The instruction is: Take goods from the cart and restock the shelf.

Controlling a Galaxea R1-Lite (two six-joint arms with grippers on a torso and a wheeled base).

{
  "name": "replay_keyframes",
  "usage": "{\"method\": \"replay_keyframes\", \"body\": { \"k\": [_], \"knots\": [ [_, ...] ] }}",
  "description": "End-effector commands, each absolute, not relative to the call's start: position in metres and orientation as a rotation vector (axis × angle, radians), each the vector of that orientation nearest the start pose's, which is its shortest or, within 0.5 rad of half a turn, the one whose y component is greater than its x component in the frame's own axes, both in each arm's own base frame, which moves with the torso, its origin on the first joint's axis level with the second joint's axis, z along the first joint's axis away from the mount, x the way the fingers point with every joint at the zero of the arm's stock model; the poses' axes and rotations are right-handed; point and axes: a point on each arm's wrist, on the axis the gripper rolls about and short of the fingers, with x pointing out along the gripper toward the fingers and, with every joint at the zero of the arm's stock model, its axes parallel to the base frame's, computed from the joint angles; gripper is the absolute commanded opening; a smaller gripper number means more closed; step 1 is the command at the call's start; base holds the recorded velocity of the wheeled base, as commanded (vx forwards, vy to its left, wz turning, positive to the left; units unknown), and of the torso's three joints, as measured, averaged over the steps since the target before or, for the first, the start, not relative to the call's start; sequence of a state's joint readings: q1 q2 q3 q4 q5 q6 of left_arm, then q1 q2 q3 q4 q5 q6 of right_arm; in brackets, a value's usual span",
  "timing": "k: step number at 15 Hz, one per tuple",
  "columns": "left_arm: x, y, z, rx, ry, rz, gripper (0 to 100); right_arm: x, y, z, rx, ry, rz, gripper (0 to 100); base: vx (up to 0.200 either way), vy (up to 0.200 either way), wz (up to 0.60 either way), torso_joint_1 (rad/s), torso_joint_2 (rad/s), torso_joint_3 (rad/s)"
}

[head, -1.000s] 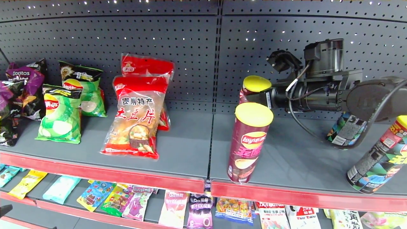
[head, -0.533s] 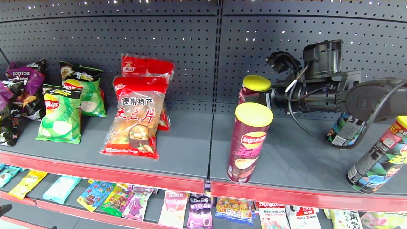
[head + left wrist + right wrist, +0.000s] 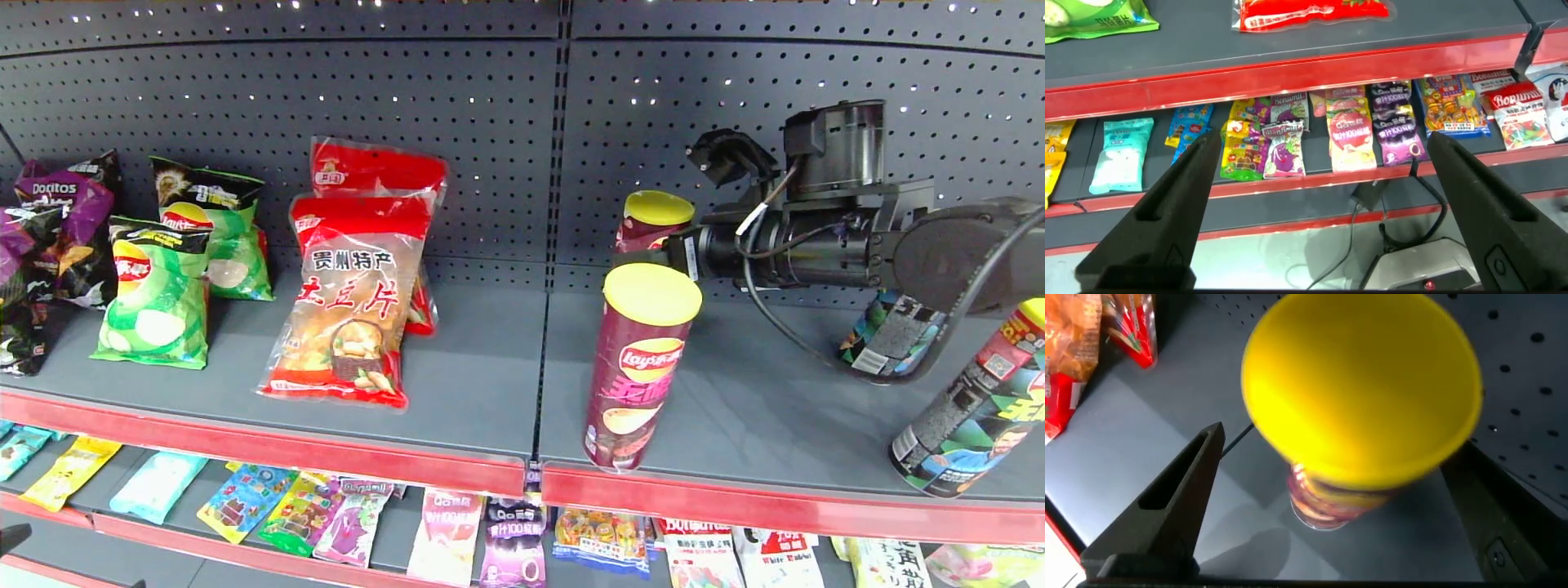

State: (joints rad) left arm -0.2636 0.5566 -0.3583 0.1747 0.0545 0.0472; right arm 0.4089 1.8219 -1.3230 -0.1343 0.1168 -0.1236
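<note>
The step in hand looks like the release at the end of a placement. The rear can (image 3: 655,219), purple with a yellow lid, stands upright on the shelf (image 3: 759,408) near the pegboard. It is at 12 o'clock from the front can (image 3: 641,367) of the same kind, which sits at the shelf's lip. The right claw (image 3: 647,255) reaches in from 3 o'clock and straddles the rear can high up, with its fingers parted. In the right wrist view one finger (image 3: 1167,506) stands well apart from the can's body. The other is hidden behind the lid, so I cannot tell whether it touches. The left claw (image 3: 1324,137) hangs low with its fingers spread wide and nothing between them, facing the candy packets (image 3: 1351,122) on the lower shelf. The red bags (image 3: 351,310) lie at 9 o'clock from the two cans, and the dark cans (image 3: 971,416) lean at 3 o'clock. The next move probably calls for a straight pull-back toward 3 o'clock, level and slow. That way neither finger clips the lid and tips the can into the one in front, and the arm can then return to the cart for more goods.
</note>
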Motion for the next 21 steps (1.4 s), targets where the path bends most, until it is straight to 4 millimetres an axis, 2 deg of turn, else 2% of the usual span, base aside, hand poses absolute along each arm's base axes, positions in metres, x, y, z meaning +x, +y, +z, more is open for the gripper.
{"method": "replay_keyframes", "body": {
  "k": [1, 3, 11, 17, 21],
  "knots": [
    [0.027, -0.006, 0.161, 0.106, 0.367, -0.217, 100, 0.320, 0.142, 0.246, -0.169, 0.310, 0.540, 100, 0.000, 0.000, 0.00, 0.000, 0.00, 0.000],
    [0.028, -0.006, 0.162, 0.106, 0.370, -0.220, 100, 0.302, 0.134, 0.258, -0.170, 0.285, 0.516, 100, 0.000, 0.000, 0.00, 0.000, 0.00, 0.000],
    [0.031, -0.007, 0.165, 0.106, 0.373, -0.226, 100, 0.238, 0.105, 0.275, -0.165, 0.230, 0.490, 100, 0.000, 0.000, 0.00, 0.000, 0.00, 0.000],
    [0.037, -0.009, 0.171, 0.113, 0.378, -0.228, 100, 0.197, 0.087, 0.270, -0.162, 0.219, 0.489, 100, 0.000, 0.000, 0.00, 0.000, 0.00, 0.000],
    [0.044, -0.011, 0.176, 0.117, 0.395, -0.230, 100, 0.159, 0.077, 0.251, -0.169, 0.240, 0.532, 100, 0.000, 0.000, 0.00, 0.000, 0.00, 0.000]
  ]
}}
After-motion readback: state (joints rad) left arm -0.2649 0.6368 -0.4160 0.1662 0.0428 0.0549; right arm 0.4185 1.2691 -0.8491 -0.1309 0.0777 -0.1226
